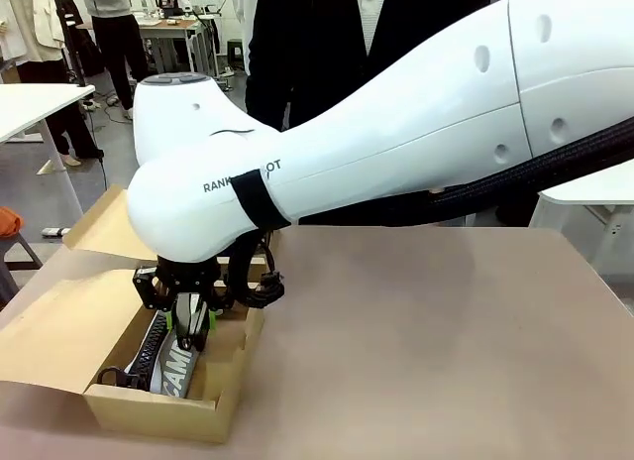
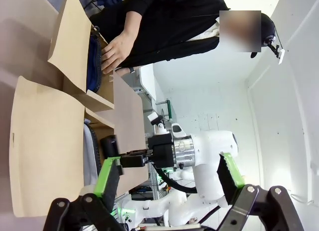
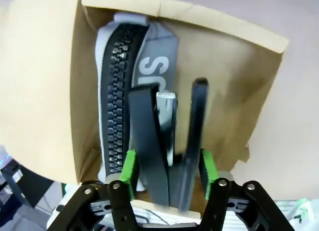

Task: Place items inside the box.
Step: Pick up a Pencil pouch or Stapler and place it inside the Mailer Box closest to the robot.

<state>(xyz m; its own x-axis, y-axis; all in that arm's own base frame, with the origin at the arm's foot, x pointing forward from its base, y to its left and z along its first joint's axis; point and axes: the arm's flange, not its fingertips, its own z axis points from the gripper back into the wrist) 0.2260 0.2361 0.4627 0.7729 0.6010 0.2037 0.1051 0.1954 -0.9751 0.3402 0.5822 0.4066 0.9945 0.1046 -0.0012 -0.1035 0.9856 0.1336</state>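
Observation:
The open cardboard box (image 1: 158, 412) sits at the table's near left. Inside it lies the grey zip pencil case (image 1: 166, 369), its black zipper (image 3: 115, 91) running lengthwise. My right gripper (image 1: 194, 319) has reached across and hangs down into the box, shut on the black stapler (image 3: 160, 136), whose metal part shows between the green pads (image 3: 129, 167). My left gripper (image 2: 168, 161) stands open and holds nothing, seeing the box (image 2: 45, 156) sideways. The navy case (image 2: 93, 61) lies in a second box behind this one, where a person's hand (image 2: 117, 52) rests. The knife and marker are out of view.
The box's flap folds outward to the left. The brown table (image 1: 446, 341) stretches right of the box. A person in dark clothes (image 1: 317, 44) stands at the far side, behind my right arm (image 1: 396, 143).

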